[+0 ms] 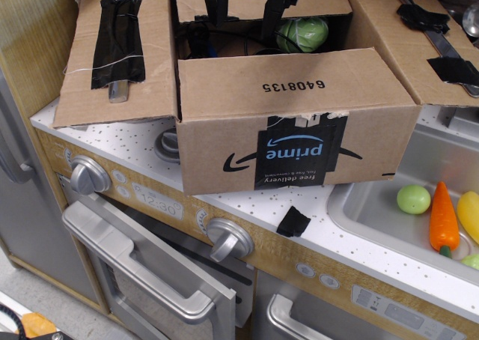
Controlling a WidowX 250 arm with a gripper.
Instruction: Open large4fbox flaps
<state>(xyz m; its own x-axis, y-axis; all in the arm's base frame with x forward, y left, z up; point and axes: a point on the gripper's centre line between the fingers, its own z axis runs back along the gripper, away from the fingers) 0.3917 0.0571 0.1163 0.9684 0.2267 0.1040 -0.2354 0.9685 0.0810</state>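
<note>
The large4fbox [224, 153] stands on the toy kitchen counter, its black "prime free delivery" tape facing me. The left flap [82, 70] and the right flap [397, 63] are spread outward, both bearing black tape strips. The front flap [292, 82], printed "6408135", lies folded inward over the near part of the opening. The far flap [322, 1] lies over the back of the opening. My black gripper [245, 14] hangs above the opening in front of the far flap, fingers [217, 7] wide apart and holding nothing. A green toy vegetable [303, 33] lies inside the box.
A sink [374, 205] at the right holds a green ball [413, 199], an orange carrot [443, 219] and a yellow toy [470, 213]. A scrap of black tape [293, 222] lies on the counter edge. Stove knobs [90, 175] and the oven door are below.
</note>
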